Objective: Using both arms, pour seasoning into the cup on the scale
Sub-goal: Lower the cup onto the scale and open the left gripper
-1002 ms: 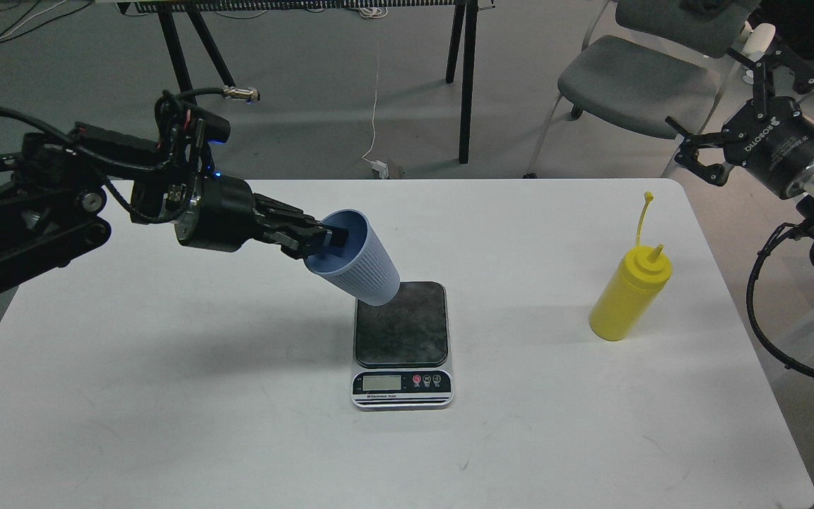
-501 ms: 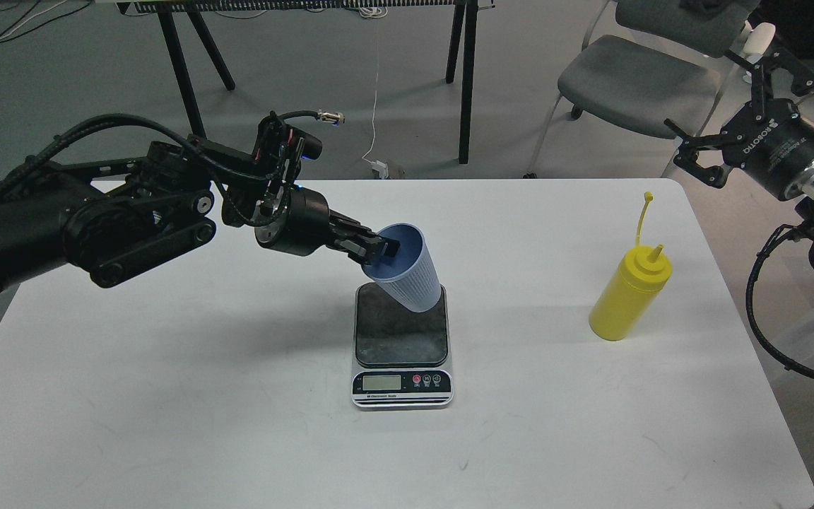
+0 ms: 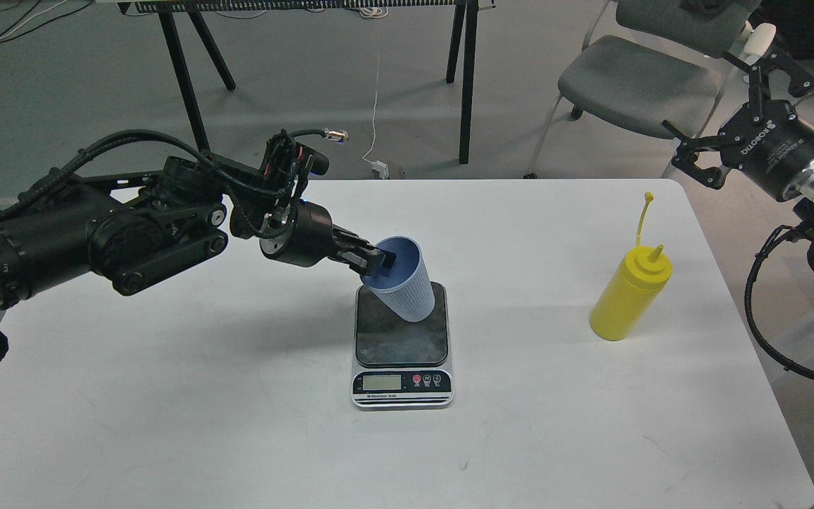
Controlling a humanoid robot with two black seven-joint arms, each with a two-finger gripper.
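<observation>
Since a sec ago the left arm has swung in toward the middle and lowered the cup (image 3: 401,278) from up-left of the scale (image 3: 402,343) to right over its back edge, less tilted than before. Bottle and right arm haven't budged.

Left hand (image 3: 377,264) is clamped on the cup's rim, one finger inside the mouth, one outside. Cup leans w/ its mouth up-left and its base down on or just above the rear of the dark plate; can't tell if it's touching. Scale sits mid-table (image 3: 167,396), display and red buttons facing the front.

Further right the yellow bottle (image 3: 629,295) stands upright on the table, well apart from the scale, strap sticking up. Right hand (image 3: 735,102) hangs beyond the table's far right corner, fingers spread wide, holding nothing.
</observation>
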